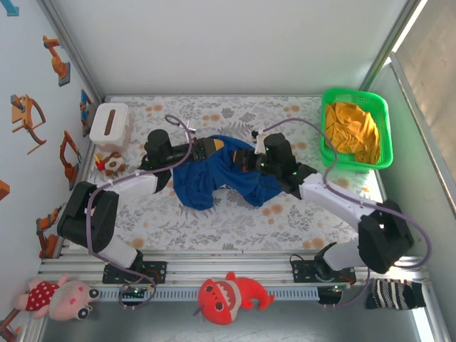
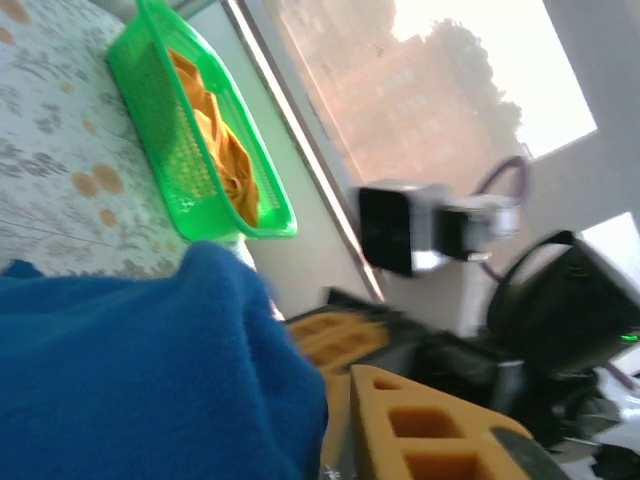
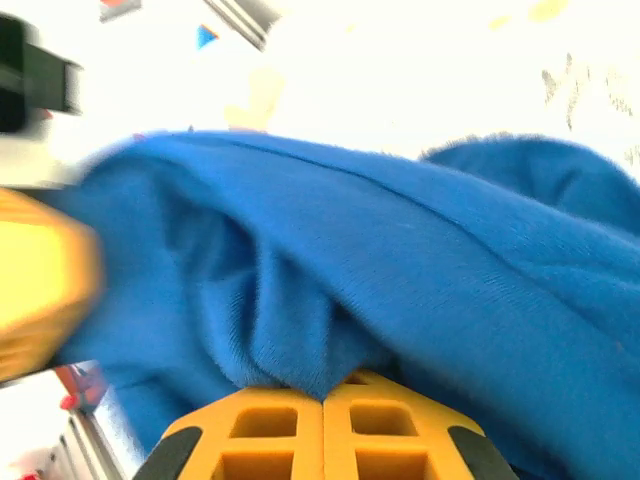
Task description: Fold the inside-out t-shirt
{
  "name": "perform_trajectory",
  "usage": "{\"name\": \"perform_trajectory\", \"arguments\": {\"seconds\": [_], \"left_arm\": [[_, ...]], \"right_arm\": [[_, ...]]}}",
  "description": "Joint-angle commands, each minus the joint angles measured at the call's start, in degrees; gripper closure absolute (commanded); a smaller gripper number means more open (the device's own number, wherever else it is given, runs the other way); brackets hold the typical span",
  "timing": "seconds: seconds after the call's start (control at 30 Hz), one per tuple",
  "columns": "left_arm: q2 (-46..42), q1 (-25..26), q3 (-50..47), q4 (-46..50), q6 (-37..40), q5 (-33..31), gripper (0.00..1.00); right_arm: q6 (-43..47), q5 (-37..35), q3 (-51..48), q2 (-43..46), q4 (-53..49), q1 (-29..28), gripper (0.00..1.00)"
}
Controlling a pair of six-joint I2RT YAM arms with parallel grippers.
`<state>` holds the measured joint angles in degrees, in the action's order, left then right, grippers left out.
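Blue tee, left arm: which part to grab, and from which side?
Take the inside-out t-shirt by its bunched left lobe, which lies on the table. Come down from above on the left. The right gripper is shut on the shirt's right side, so the left lobe is the free end. It looks heaped enough for the jaws to pinch a fold.

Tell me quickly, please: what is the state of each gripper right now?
Left gripper: slightly open, whether it is moving cannot be told; the t-shirt lies beside its fingers.
Right gripper: closed, pinching the t-shirt.
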<state>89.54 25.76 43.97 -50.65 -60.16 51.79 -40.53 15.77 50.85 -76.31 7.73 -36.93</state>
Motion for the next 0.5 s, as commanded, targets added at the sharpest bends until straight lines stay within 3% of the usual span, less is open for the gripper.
{"name": "perform_trajectory", "arguments": {"seconds": [0.0, 0.07, 0.2, 0.37, 0.47], "left_arm": [[2.6, -2.2, -1.9, -2.6, -0.8, -0.9, 0.67], [3.9, -2.9, -2.2, -2.9, -1.0, -1.5, 0.51], [3.9, -3.7, -3.1, -3.1, -1.3, -2.5, 0.38], [-2.8, -3.8, -6.1, 1.7, 1.6, -5.2, 0.3], [-12.0, -2.2, -7.8, 13.5, 9.4, -11.2, 0.26]], "right_arm": [[-0.6, -2.1, 1.7, 7.4, 1.0, 0.2, 1.0], [-0.9, -2.4, 1.7, 9.4, 0.7, 0.2, 1.0], [-1.8, -2.5, 0.9, 10.4, 1.3, 0.2, 1.0], [-3.5, -2.1, -0.9, 9.7, 3.3, 0.2, 1.0], [-3.7, -3.6, -0.9, 8.8, 1.7, 0.2, 1.0]]}}
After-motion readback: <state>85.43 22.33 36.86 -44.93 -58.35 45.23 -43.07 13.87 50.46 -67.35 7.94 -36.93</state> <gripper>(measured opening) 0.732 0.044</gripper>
